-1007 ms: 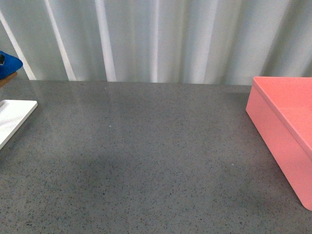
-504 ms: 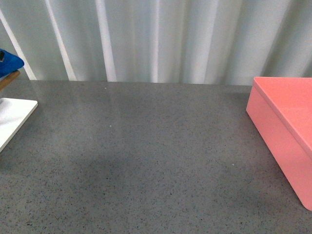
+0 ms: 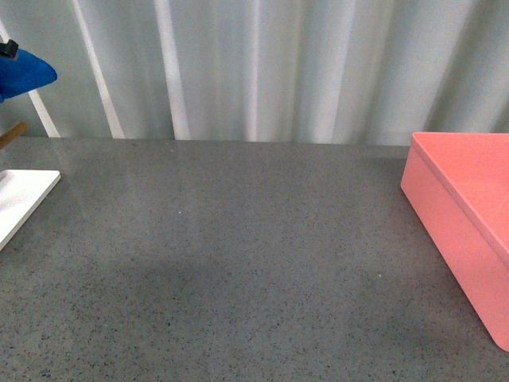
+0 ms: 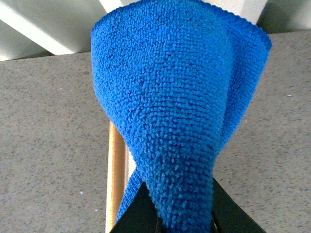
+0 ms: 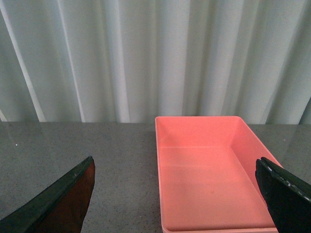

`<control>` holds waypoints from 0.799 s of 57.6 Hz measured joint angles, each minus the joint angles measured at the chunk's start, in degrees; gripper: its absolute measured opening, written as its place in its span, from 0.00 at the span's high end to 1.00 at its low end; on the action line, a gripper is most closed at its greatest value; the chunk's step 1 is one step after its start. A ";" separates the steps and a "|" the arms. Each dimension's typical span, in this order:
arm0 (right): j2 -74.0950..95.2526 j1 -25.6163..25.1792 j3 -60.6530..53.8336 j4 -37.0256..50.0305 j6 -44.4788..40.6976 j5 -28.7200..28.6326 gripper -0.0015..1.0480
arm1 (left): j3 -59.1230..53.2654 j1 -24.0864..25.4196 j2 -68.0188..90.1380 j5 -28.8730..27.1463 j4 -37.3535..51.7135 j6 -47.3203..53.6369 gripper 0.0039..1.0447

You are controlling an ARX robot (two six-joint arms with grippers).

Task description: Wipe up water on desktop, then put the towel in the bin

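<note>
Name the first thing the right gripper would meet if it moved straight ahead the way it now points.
Probably the pink bin, which lies ahead of the open right gripper, framed between its fingers. Whether it meets the near wall or the inside is unclear.

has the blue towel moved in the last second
Yes. The towel has risen: at the front view's left edge it now sits higher above the white tray than before.
</note>
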 joint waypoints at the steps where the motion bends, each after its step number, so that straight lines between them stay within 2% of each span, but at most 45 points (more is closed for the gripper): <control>1: 0.00 0.00 0.00 0.00 0.00 0.00 0.07 | -0.20 -0.11 -0.31 0.20 0.00 -0.11 0.92; 10: 0.00 0.00 0.00 0.00 0.00 -0.02 0.07 | -5.31 -2.73 -7.41 6.12 1.51 -2.29 0.92; 24: 0.00 0.00 0.00 0.00 0.00 0.00 0.07 | -16.44 -13.40 -23.23 17.68 6.21 -8.55 0.92; 34: 0.00 0.00 0.00 0.00 0.00 0.00 0.07 | -22.45 -21.57 -27.91 22.05 11.13 -14.91 0.92; 46: 0.00 0.00 0.00 0.00 0.00 -0.02 0.07 | -25.81 -27.52 -28.50 27.80 17.77 -24.20 0.92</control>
